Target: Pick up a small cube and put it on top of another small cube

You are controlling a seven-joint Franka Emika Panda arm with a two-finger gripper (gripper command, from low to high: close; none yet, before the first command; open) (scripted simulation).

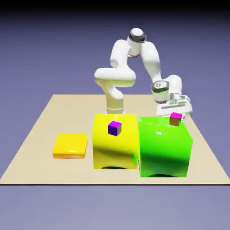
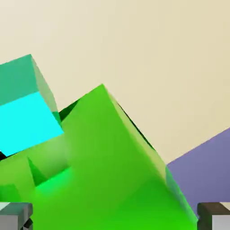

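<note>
A rendered scene: my gripper (image 1: 174,109) hangs just behind the far right corner of the big green block (image 1: 164,147), its fingers spread wide apart and holding nothing. In the hand view the two grey fingertips (image 2: 15,215) sit at opposite bottom corners with only green block between them. The small cube (image 1: 175,118), magenta on top with brown-orange sides, rests on the green block's top at that same far right corner, just below and in front of my gripper, so the grasp needs more than a short drop onto it. In the hand view a cyan-faced shape (image 2: 24,119) on the green block may be this cube, though I cannot confirm it. Another small cube (image 1: 114,128), purple-topped with dark blue sides, sits on the big yellow block (image 1: 114,143), which touches the green block's side toward the exterior view's left. A flat yellow slab (image 1: 70,145) lies on the surface (image 1: 40,121) beyond that.
</note>
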